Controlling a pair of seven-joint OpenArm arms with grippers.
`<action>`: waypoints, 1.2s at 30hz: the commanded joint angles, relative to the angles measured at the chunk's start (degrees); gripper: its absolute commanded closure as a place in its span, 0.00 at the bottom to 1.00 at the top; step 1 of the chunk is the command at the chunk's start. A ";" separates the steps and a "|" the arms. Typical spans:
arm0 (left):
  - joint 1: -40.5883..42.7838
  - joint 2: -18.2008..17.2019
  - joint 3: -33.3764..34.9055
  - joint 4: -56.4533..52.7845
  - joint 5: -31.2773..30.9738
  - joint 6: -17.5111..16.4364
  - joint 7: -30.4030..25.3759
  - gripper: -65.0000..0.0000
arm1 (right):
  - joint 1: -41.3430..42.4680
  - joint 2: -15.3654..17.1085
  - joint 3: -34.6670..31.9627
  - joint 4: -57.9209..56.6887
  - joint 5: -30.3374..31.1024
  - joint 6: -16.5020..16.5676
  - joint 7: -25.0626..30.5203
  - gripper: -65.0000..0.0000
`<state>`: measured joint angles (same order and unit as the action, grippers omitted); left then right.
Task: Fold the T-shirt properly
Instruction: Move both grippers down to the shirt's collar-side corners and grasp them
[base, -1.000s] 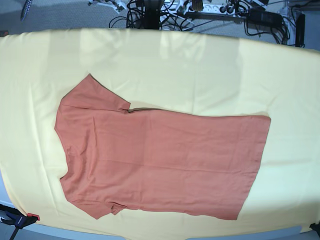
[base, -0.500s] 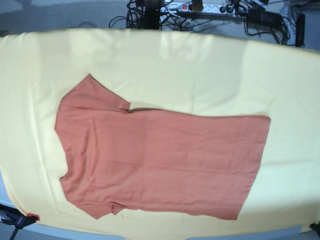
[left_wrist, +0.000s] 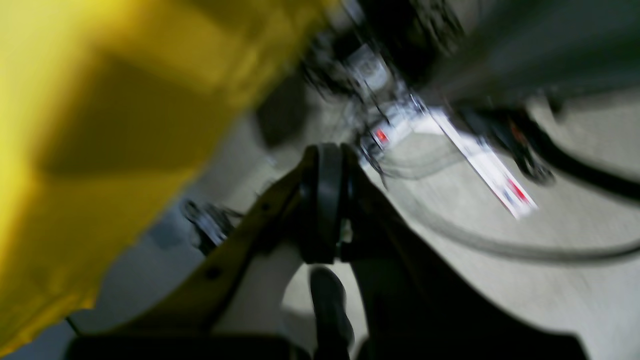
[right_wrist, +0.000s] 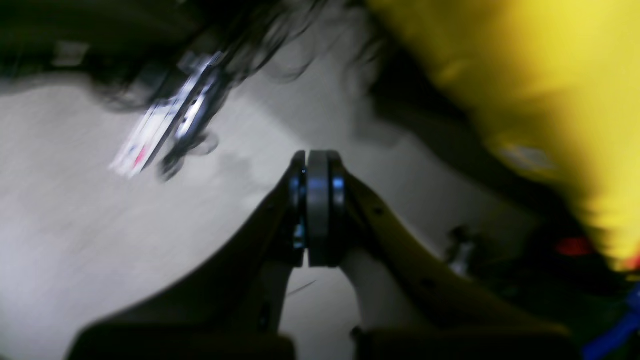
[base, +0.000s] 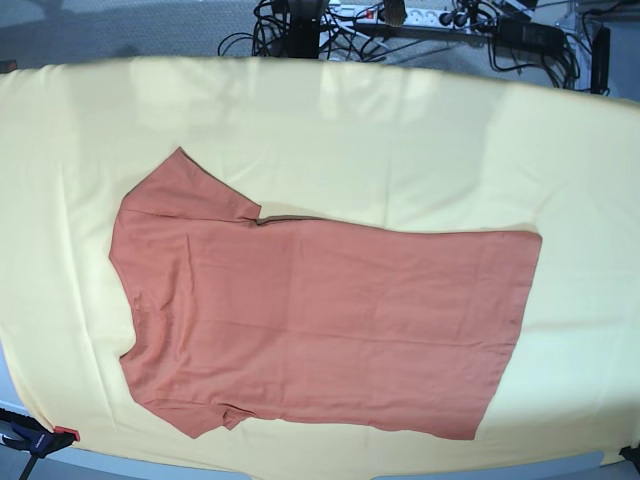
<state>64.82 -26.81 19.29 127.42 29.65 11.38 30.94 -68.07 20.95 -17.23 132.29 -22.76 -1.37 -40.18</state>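
1. On the table, the T-shirt (base: 320, 320) lies flat on the pale-yellow cloth (base: 420, 150), spread lengthwise across the base view: shoulders and sleeves toward that view's left, hem toward its right.
2. One sleeve points to the far-left upper side of the shirt; the other sits at the near-left lower corner, with a small fold at its edge.
3. No arm or gripper appears in the base view; the shirt is untouched by either.
4. Left gripper (left_wrist: 327, 200): seen from the left wrist camera, the jaws are pressed together with nothing between them. It hangs over the grey floor, off the table, with the yellow cloth's edge (left_wrist: 100, 125) to the left of that view.
5. Right gripper (right_wrist: 317, 210): seen from the right wrist camera, the jaws are likewise pressed together and hold nothing. It is over the floor, with the yellow cloth's edge (right_wrist: 550, 75) at the upper right of that view.
6. Both wrist views are blurred; a white power strip (left_wrist: 480, 165) and dark cables (base: 300, 30) lie on the floor beyond the table.
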 joint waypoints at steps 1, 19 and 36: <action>1.25 -0.20 -0.61 2.58 0.50 0.07 -0.48 1.00 | -1.09 0.20 -0.02 2.03 -2.10 -1.31 -0.02 1.00; -6.97 -9.84 -29.46 7.58 -13.38 -10.45 -7.06 1.00 | 12.76 9.73 13.97 2.71 -2.60 2.67 8.26 1.00; -32.06 -25.57 -30.42 -23.04 -17.14 -30.32 -33.77 0.97 | 27.04 10.16 14.23 2.71 14.01 19.61 15.58 1.00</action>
<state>32.88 -51.20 -10.57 103.50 13.23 -20.08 -2.11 -40.86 30.63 -3.31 134.08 -8.58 18.90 -25.89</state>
